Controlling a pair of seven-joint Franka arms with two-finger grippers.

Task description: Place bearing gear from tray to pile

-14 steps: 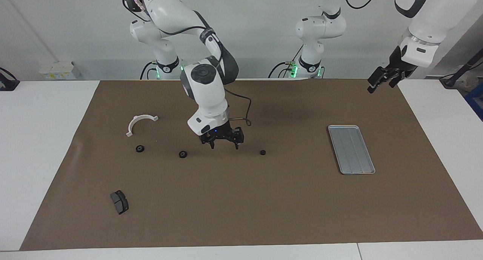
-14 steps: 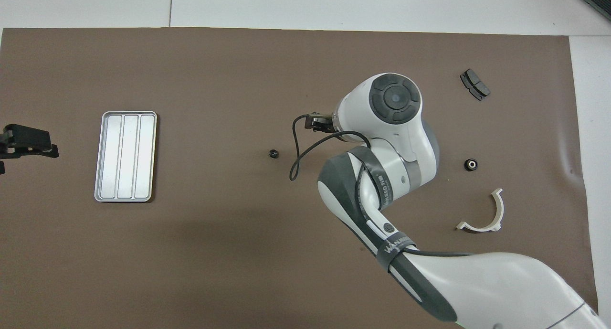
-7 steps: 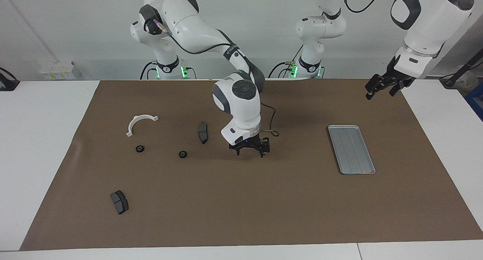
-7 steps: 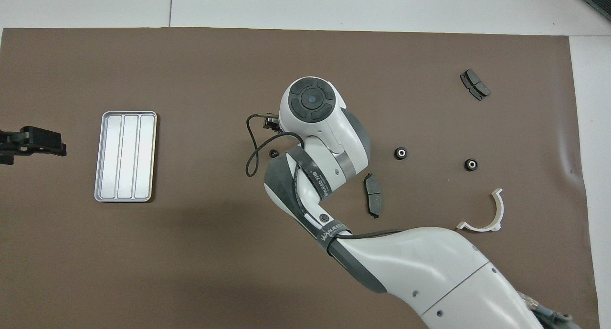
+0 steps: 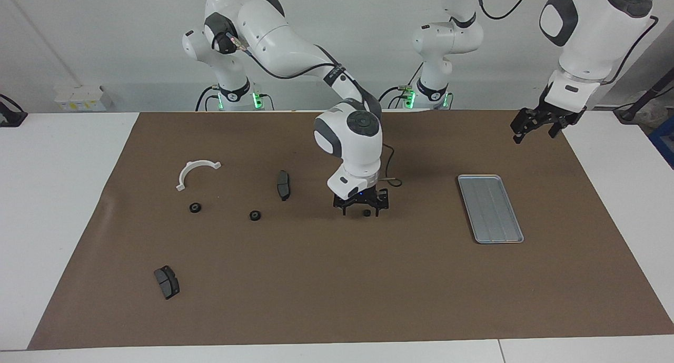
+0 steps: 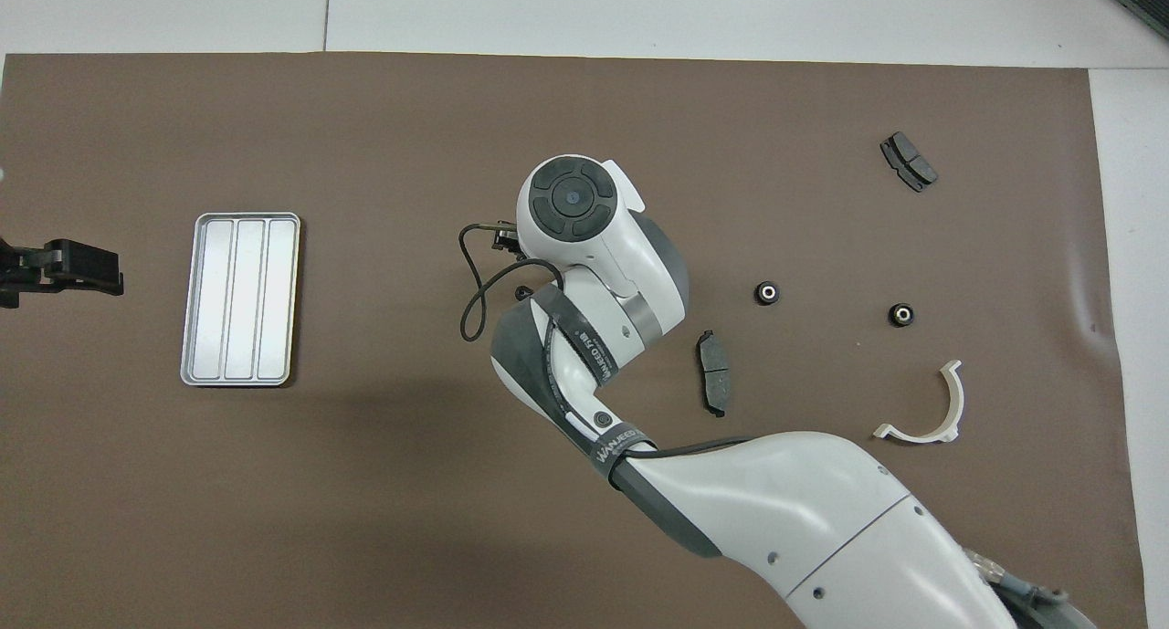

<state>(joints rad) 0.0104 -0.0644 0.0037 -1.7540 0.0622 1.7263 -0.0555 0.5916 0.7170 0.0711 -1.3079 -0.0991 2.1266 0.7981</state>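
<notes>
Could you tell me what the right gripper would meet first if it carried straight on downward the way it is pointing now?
Most likely the small black round piece on the brown mat: the open right gripper points down with its fingertips either side of it. Depth is hard to judge, so it may sit slightly off-centre.

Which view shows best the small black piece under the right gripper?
The facing view: the black piece lies in plain sight between the open fingers of the right gripper. In the overhead view the arm hides nearly all of it.
</notes>
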